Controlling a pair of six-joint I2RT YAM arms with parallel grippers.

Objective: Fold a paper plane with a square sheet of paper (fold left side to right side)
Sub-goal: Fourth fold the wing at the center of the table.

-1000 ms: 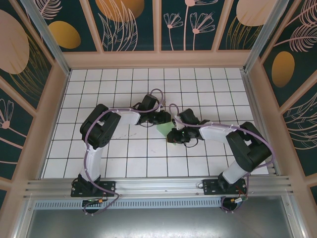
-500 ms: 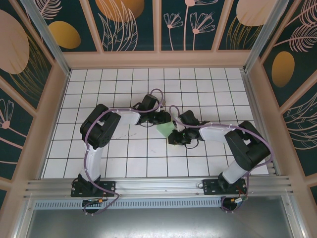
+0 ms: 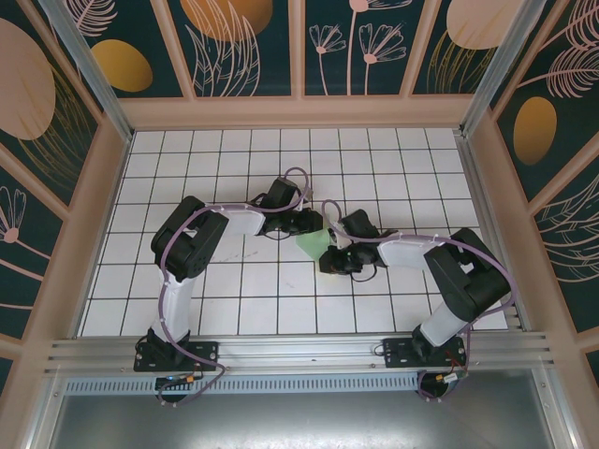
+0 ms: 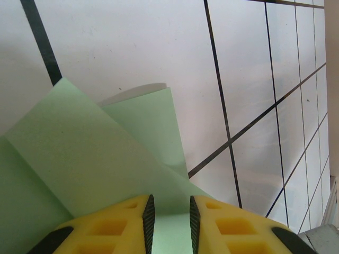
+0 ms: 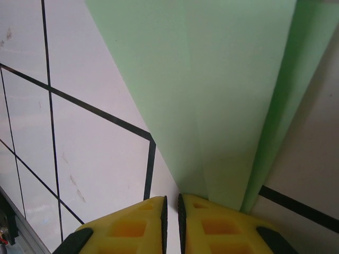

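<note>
Left gripper (image 4: 170, 200) narrow, right gripper (image 5: 171, 199) nearly closed, both at paper (image 3: 314, 245), mid-surface (image 3: 234, 281). Grip unclear. Risk: uneven pressure skews the crease or drags the paper.

Table (image 3: 178, 154): white tiles, dark grid lines — I see them evenly lit.
Walls (image 3: 388, 47): dark teal panels, pale flower prints, orange ovals, tan wooden frames (image 3: 299, 112).
Near edge: my metal rail (image 3: 299, 348).
</note>
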